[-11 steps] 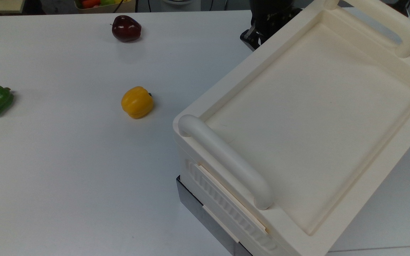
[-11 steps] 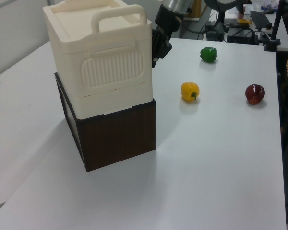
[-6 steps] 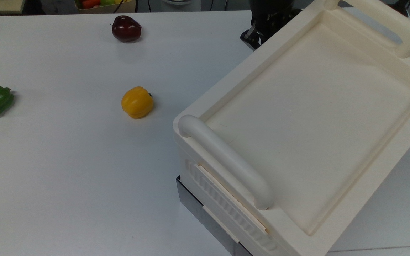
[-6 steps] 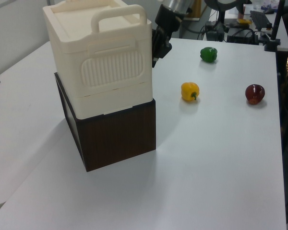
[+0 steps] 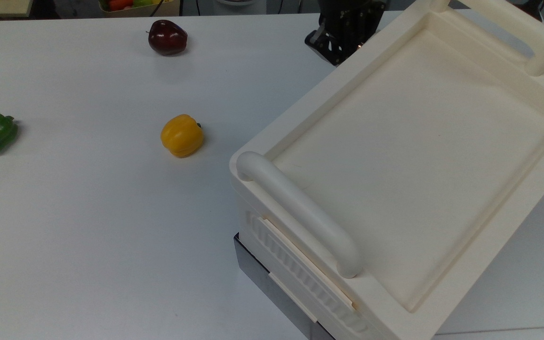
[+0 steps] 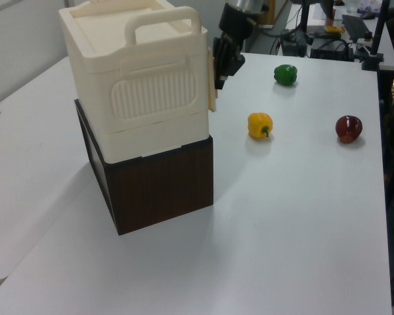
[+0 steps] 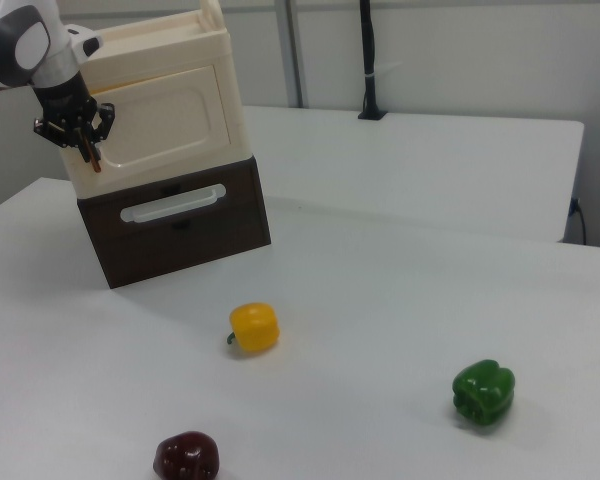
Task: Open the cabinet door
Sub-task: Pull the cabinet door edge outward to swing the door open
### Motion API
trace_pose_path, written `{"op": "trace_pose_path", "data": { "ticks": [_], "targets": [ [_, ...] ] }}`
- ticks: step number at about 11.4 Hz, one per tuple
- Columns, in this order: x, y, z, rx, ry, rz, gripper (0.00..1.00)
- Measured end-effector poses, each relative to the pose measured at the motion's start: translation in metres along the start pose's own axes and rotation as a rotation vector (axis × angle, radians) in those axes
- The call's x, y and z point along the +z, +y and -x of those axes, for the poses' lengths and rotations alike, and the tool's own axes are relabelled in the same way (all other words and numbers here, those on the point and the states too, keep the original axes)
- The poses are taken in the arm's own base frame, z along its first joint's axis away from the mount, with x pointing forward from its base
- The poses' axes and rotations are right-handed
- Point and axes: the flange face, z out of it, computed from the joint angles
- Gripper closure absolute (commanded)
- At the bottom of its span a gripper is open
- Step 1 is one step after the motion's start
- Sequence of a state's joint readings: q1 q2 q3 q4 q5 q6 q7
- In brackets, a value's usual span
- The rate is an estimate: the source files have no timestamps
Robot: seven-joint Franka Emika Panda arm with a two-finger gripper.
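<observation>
White table [image 5: 88,212] is the biggest thing, and everything sits on it; next comes the cream plastic cabinet [image 5: 409,156], which stands on top of a dark brown box [image 6: 161,184]; the brown box has a long pale handle [image 7: 172,205] on its front.

On the cabinet's long side is the cabinet door [image 7: 165,125], a flat cream panel; in the right view it faces us, just above the brown box; in the left view its thin edge sticks out a little past the cabinet's corner (so it looks a tiny bit open).

A fat round cream handle [image 5: 300,212] arches over the short end of the cabinet top; under it is a ribbed panel [image 6: 151,95] with lots of little ridges.

The robot arm's gripper [image 7: 83,140] is right at the door's edge, on the right view's left; a small copper-coloured bit shows just below it; the gripper is nearly closed, but I cannot tell if it is pinching something.

Three pretend foods lie apart from each other on the table, away from the cabinet; the green pepper [image 7: 483,394] is far off; the yellow pepper [image 7: 254,327] is nearest the brown box; the dark red apple [image 7: 186,456] is the smallest.
</observation>
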State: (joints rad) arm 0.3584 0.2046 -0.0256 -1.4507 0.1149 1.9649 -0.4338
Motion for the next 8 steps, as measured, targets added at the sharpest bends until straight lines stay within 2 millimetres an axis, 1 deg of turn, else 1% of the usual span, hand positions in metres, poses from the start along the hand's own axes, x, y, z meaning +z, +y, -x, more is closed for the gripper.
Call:
{"op": "trace_pose_path", "data": {
  "ticks": [1,3,4,5,6,8],
  "targets": [
    [-0.004,0.004,0.006,-0.007,-0.021,-0.007,0.93],
    [-0.010,0.014,0.018,-0.002,-0.067,-0.021,0.83],
    [-0.014,0.021,0.026,0.008,-0.091,-0.028,0.66],
    [-0.017,0.031,0.036,0.027,-0.123,-0.038,0.20],
    [-0.014,0.038,0.050,0.050,-0.190,-0.068,0.00],
    [-0.009,0.055,0.069,0.090,-0.250,-0.089,0.00]
  ]
}}
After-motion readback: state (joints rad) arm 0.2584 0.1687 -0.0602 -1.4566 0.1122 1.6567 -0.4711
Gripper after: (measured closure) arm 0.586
